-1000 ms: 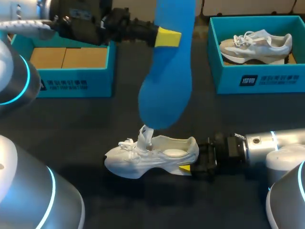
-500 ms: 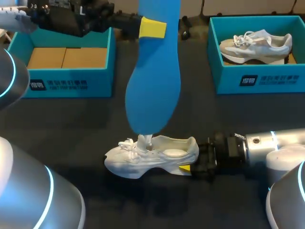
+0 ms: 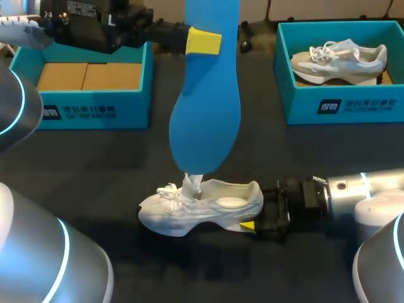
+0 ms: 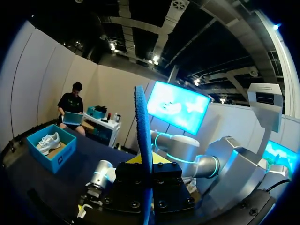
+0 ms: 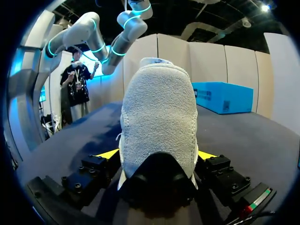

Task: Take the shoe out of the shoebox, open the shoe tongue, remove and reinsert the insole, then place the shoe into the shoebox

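The blue foam insole [image 3: 205, 107] is showing a smooth, matt face. The white cloth shoe [image 3: 202, 205] is looking soft and matt, with woven laces. At its heel, in the right wrist view, the fabric is showing a rough, nubbly knit above a smooth black patch. The left tool [image 4: 146, 161] and right tool [image 5: 158, 157] are wearing matt black housings studded with small shiny screws, and their yellow tips are looking like smooth plastic. The silver-grey arm shells [image 3: 379, 189] are gleaming glossy. The dark counter [image 3: 95, 164] is lying matt, faintly textured like cloth. The left teal cardboard shoebox [image 3: 95, 110] and the right teal cardboard shoebox [image 3: 341, 104] are looking smooth and printed, and the left one is showing plain brown cardboard inside.
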Controlling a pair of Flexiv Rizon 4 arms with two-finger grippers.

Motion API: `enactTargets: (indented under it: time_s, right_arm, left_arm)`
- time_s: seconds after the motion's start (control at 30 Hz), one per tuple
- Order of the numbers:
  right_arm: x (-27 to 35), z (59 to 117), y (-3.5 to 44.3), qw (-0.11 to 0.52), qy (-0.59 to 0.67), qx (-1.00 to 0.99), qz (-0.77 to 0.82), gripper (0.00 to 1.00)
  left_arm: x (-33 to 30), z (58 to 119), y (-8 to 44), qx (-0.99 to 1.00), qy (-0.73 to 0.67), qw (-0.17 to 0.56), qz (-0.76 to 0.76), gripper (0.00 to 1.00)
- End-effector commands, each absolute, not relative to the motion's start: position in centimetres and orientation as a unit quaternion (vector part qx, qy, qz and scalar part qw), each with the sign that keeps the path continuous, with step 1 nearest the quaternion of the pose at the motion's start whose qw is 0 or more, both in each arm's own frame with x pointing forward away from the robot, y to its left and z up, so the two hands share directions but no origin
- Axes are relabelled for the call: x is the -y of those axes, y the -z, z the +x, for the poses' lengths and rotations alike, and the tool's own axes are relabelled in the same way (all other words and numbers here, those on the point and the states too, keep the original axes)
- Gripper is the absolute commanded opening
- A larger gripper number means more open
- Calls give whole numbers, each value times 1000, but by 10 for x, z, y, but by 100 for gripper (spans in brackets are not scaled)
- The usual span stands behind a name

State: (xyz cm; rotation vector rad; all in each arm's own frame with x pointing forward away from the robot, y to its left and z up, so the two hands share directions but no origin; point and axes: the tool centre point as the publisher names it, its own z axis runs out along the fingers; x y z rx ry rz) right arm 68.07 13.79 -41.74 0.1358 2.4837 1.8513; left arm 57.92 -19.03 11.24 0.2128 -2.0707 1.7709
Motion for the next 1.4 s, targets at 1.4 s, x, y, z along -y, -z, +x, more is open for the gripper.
enactTargets:
  time_s: [1.4]
  right_arm:
    - [-136, 674, 332, 26, -154, -988, 20, 100]
  left_arm:
    - [191, 580, -112, 742, -634, 203, 75, 0]
